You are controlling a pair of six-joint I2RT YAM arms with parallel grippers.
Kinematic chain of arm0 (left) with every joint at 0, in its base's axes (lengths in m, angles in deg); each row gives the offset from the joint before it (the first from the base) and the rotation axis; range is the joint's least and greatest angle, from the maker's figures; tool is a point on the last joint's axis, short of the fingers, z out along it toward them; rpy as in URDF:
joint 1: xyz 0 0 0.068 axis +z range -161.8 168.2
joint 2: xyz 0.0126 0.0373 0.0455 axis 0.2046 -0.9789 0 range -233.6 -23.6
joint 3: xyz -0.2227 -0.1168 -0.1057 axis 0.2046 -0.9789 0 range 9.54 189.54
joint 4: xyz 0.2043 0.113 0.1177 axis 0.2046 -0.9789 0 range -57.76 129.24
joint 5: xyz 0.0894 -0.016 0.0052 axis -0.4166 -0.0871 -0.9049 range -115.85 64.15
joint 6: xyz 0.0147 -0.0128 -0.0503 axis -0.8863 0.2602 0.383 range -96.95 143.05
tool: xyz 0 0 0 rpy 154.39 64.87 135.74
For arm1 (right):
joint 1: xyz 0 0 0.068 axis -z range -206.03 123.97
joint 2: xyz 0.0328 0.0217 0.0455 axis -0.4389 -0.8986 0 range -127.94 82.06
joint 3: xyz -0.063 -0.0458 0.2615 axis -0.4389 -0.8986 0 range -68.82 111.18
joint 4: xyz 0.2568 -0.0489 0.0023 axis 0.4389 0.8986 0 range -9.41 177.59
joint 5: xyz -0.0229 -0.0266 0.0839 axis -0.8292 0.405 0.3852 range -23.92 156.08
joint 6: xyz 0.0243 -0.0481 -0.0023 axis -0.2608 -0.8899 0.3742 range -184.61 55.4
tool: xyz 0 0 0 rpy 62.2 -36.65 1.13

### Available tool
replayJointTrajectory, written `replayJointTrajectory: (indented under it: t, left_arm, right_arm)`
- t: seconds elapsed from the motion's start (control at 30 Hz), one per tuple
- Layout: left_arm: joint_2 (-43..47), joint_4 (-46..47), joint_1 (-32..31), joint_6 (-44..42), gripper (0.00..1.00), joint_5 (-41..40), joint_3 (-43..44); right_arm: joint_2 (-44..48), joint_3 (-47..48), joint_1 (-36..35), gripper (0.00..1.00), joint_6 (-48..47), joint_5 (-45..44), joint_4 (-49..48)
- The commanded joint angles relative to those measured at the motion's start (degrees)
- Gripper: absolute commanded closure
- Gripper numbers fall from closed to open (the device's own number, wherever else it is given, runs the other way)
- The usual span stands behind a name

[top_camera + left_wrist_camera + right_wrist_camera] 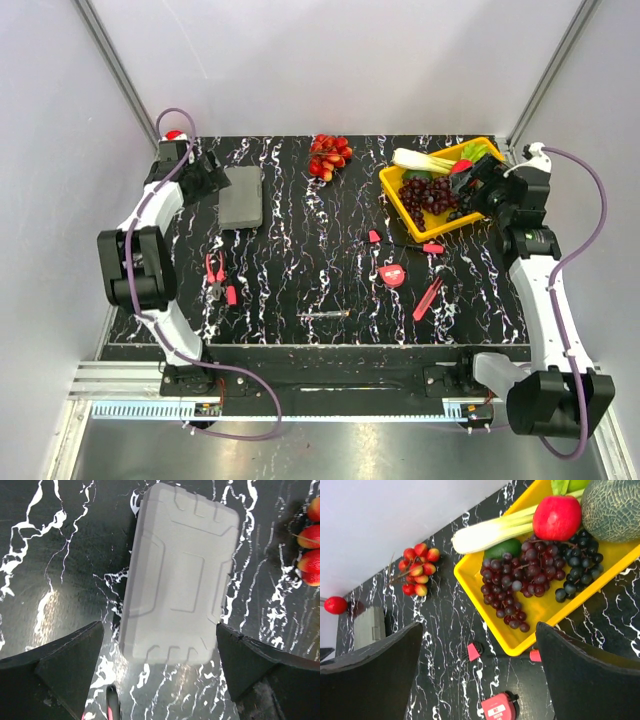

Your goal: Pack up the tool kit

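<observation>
The grey tool case [240,197] lies shut at the back left; in the left wrist view it [180,575] fills the middle, lid up. My left gripper [210,180] [160,672] is open and empty, hovering at the case's left side. Red-handled pliers [215,277], a thin screwdriver [325,315], the round red tape measure [392,275] [499,707] and a red knife [428,298] lie loose on the table. My right gripper [472,187] [480,680] is open and empty above the yellow tray's near edge.
The yellow tray [392,200] [470,587] holds grapes, an apple, a melon and a leek at the back right. A cherry bunch [330,156] lies at the back middle. Small red pieces [374,237] [432,248] [231,295] lie near the tools. White walls enclose the table.
</observation>
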Motion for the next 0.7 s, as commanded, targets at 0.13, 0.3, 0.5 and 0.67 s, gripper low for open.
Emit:
replayJointTrajectory:
  t: [0.13,0.3,0.5,0.67]
  left_arm:
    - [-10.77,10.28,4.83,-0.36,0.01,12.05,5.41]
    - [-17.00,18.19,6.76,4.38,0.01,21.45,6.37]
    - [-22.72,26.46,6.77,9.57,0.01,31.49,7.34]
    - [-25.19,27.70,6.15,11.51,0.01,31.05,8.48]
  right_arm:
    - [-7.24,6.68,-0.06,0.01,-1.48,10.70,7.31]
    - [-8.40,6.95,-0.06,0.01,-0.34,13.09,8.28]
    - [-7.52,5.55,-0.06,0.01,2.47,15.10,6.27]
    - [-7.69,4.32,-0.06,0.02,4.05,17.57,4.94]
